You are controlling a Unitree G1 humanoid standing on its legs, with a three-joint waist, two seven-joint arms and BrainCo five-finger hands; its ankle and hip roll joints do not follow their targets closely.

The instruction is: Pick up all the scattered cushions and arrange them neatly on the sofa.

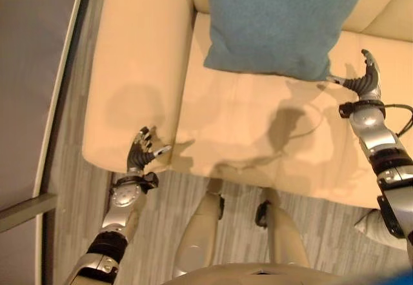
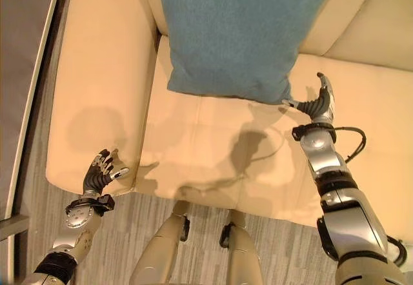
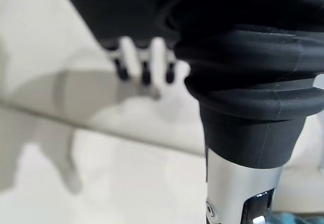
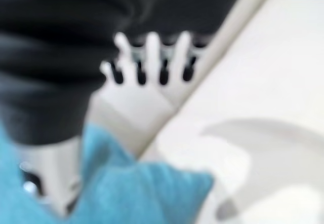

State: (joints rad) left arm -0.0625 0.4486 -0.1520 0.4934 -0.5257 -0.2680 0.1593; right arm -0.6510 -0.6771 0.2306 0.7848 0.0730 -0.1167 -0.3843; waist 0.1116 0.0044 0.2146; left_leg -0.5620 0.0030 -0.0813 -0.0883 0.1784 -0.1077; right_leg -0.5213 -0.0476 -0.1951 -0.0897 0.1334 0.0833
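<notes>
left hand hangs with relaxed fingers, holding nothing, by the cream sofa armrest. right hand, fingers spread, sits just beside the teal cushion corner. cushion leans on the backrest, apparently placed; next, probably straightening it or fetching another.

Teal-blue cushion, square, fabric textured, upper centre of frame. Stands leaning against cream sofa backrest, lower edge resting on seat cushion, one corner pointing lower right.
</notes>
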